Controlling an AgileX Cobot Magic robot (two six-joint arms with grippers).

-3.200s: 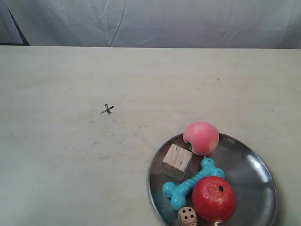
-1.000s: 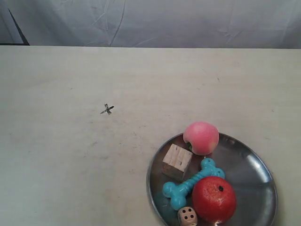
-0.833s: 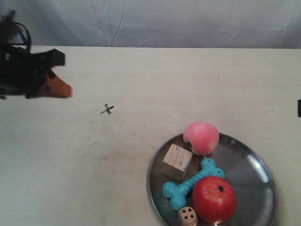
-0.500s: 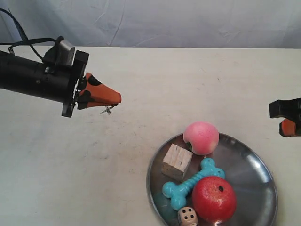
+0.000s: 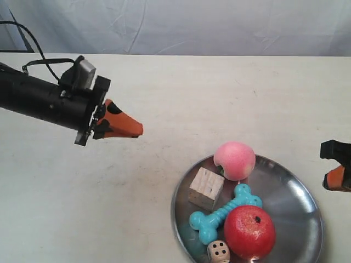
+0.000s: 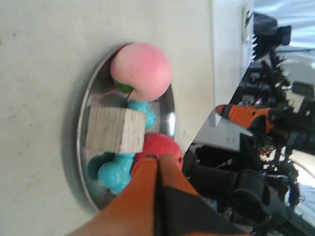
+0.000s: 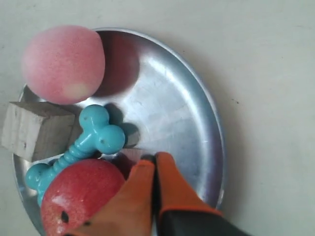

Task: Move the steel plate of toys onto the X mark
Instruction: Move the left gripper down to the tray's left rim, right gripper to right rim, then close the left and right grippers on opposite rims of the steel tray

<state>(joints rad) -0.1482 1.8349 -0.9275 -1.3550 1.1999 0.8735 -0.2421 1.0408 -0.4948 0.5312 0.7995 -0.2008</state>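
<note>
The steel plate (image 5: 293, 211) lies at the table's front right, holding a pink peach (image 5: 235, 160), red apple (image 5: 249, 231), turquoise bone (image 5: 222, 213), wooden cube (image 5: 207, 188) and beige die (image 5: 219, 251). My left gripper (image 5: 140, 130) is shut and empty, up and left of the plate, and it covers the X mark. Seen from the left wrist, the left gripper (image 6: 157, 157) points at the plate (image 6: 79, 142). My right gripper (image 5: 332, 179) is at the exterior view's right edge, shut and empty. Seen from the right wrist, the right gripper (image 7: 155, 157) hangs over the plate (image 7: 167, 98), beside the apple (image 7: 78, 191).
A white cloth (image 5: 208, 24) hangs behind the table's far edge. A black cable (image 5: 38, 52) loops over the left arm (image 5: 38, 101). Beyond the table edge, the left wrist view shows dark robot hardware (image 6: 256, 187) and the other arm's orange gripper (image 6: 241, 113).
Both arms have come into the exterior view. The left gripper swung in from the left and now covers the X mark. The right gripper dropped lower at the right edge. The plate has not moved.
</note>
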